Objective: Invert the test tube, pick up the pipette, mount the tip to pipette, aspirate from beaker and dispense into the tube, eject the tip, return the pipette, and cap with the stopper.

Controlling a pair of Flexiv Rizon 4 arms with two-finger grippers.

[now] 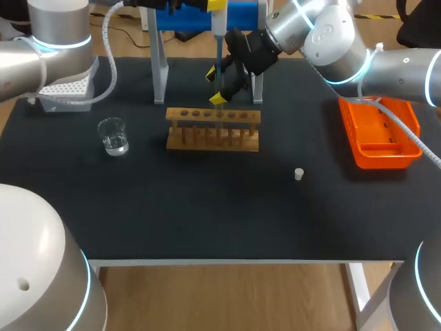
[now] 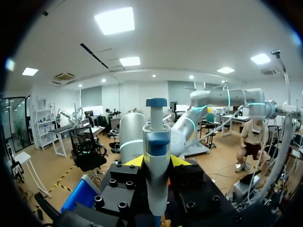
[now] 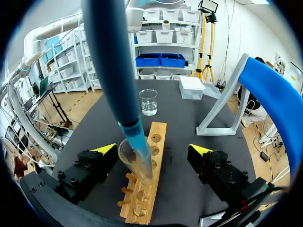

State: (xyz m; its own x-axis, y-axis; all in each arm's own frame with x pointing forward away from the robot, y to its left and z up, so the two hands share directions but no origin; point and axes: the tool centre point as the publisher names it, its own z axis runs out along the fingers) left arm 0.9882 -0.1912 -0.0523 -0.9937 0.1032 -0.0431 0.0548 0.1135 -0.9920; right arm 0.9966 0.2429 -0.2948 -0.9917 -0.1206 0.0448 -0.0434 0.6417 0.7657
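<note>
black table [image 1: 207,221]: my left fingers [image 2: 134,162] pinch the pipette [image 2: 156,175], tip inside the test tube [image 3: 135,163] standing in the rack [image 1: 213,131]. right fingers [image 3: 105,149] spread either side of it, not touching. beaker [image 1: 113,136] at rack's 9 o'clock.

Wooden rack [image 1: 213,131], clear glass beaker [image 1: 113,136], glossy orange plastic tray [image 1: 347,128], matt black tabletop [image 1: 207,207].

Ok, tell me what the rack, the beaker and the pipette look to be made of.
Rack: light wood, matte, tan with dowel posts. Beaker: clear and glossy, glass or clear plastic; liquid shows through. Pipette: likely moulded plastic, smooth grey body with blue cap.
</note>
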